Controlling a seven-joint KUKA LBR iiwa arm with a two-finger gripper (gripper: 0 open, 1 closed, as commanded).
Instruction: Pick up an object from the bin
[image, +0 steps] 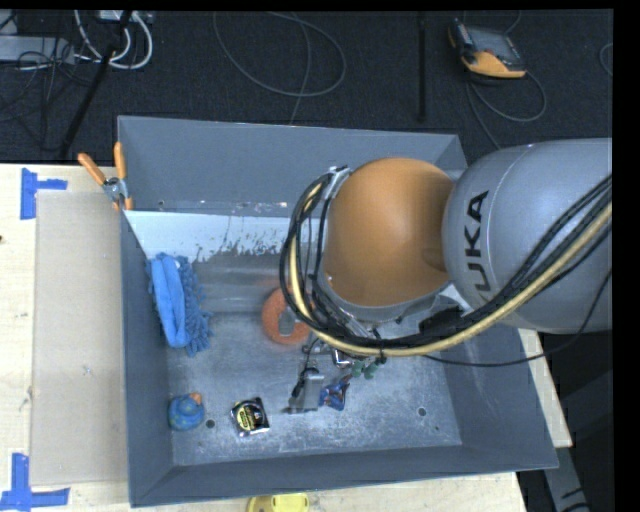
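One tape measure (250, 416) near gripper (310, 393); orange thing (274, 314) half-hidden

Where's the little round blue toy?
In the camera view, the little round blue toy sits near the lower-left corner of the bin, just left of the black-and-yellow tape measure and below the fluffy blue duster.
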